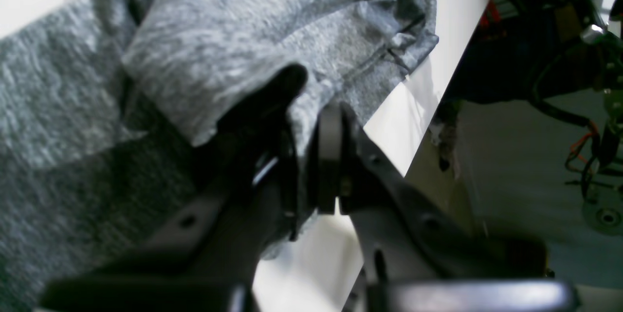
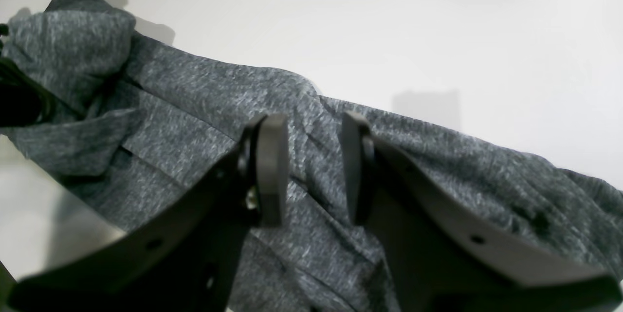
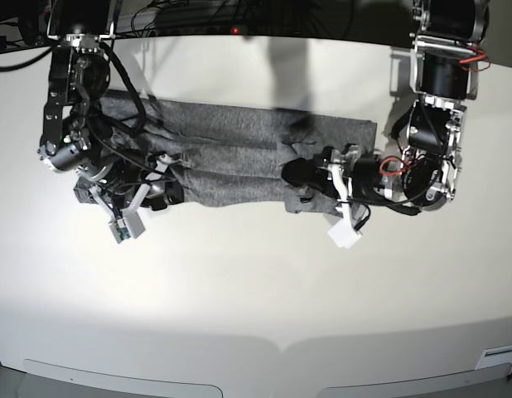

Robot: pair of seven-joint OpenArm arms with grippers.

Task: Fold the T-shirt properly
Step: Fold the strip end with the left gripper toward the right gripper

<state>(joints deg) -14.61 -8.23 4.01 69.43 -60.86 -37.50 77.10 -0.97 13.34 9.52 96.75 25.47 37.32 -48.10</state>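
On a white tabletop a grey T-shirt lies stretched in a long, wrinkled band across the far half. At the band's left end in the base view, the right claw hovers low over the cloth, its jaws partly apart with only fabric seen beyond the gap, nothing between them. At the band's right end, the left claw is pinched nearly closed on a raised fold of the T-shirt near the tabletop's edge.

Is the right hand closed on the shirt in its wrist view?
No. The right hand hangs open over the shirt, with grey cloth showing through the gap between its fingers.
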